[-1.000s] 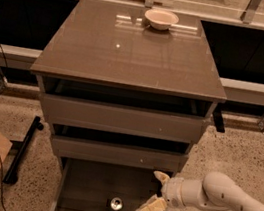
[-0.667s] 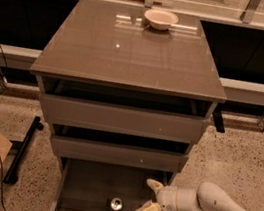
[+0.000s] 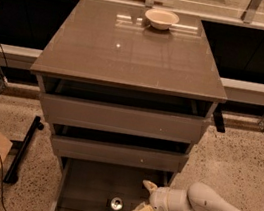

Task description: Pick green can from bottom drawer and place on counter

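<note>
Here, the can (image 3: 116, 206) stands upright in the bottom drawer (image 3: 87, 186), low in the middle of the frame. Just to its right is the end effector (image 3: 139, 200), fingers spread wide and empty. So the can lies to its left.
</note>
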`<state>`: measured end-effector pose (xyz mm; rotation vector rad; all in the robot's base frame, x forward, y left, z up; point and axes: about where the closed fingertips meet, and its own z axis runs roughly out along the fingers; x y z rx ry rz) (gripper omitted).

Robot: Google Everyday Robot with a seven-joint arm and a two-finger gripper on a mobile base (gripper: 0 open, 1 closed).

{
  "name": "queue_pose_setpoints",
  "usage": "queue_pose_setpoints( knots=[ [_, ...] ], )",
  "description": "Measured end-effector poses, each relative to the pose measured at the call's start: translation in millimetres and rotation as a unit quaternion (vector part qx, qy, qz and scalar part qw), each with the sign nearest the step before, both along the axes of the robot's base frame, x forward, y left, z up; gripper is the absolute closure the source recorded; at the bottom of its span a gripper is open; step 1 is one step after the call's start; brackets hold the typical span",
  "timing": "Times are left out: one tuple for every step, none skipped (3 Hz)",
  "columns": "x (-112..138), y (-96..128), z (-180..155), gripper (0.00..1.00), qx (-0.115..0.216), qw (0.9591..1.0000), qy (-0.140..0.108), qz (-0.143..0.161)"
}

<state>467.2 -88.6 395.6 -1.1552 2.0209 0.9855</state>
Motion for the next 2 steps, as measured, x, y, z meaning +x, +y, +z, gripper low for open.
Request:
queue_pose_setpoints(
  knots=[
    [14.0, 6.2, -41.0, 0.00, -0.034, 0.9991, -0.010, -0.025],
    [25.6, 11.3, -70.2, 0.00, -0.048, 0.9977, -0.013, -0.046]
  ],
)
